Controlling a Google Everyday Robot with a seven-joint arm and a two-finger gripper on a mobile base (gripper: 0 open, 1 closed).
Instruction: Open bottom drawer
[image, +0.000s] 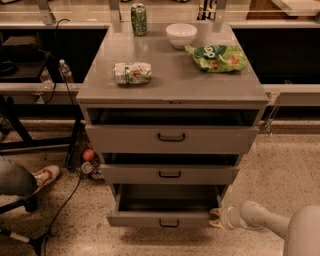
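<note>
The bottom drawer (160, 218) is the lowest of three grey drawers in the cabinet. It stands pulled out, its dark inside showing behind a narrow front panel with a small black handle (169, 223). My gripper (215, 219) is at the drawer's right front corner, low near the floor, on a white arm (260, 219) coming in from the lower right. Its yellow-tipped fingers touch the corner of the drawer front. The middle drawer (170, 174) and top drawer (171, 137) are also slightly pulled out.
On the cabinet top (170, 75) lie a green can (138, 19), a white bowl (181, 35), a green chip bag (217, 57) and a lying drink can (132, 72). A person's leg and shoe (42, 176) are at the left, with cables and a water bottle (65, 71).
</note>
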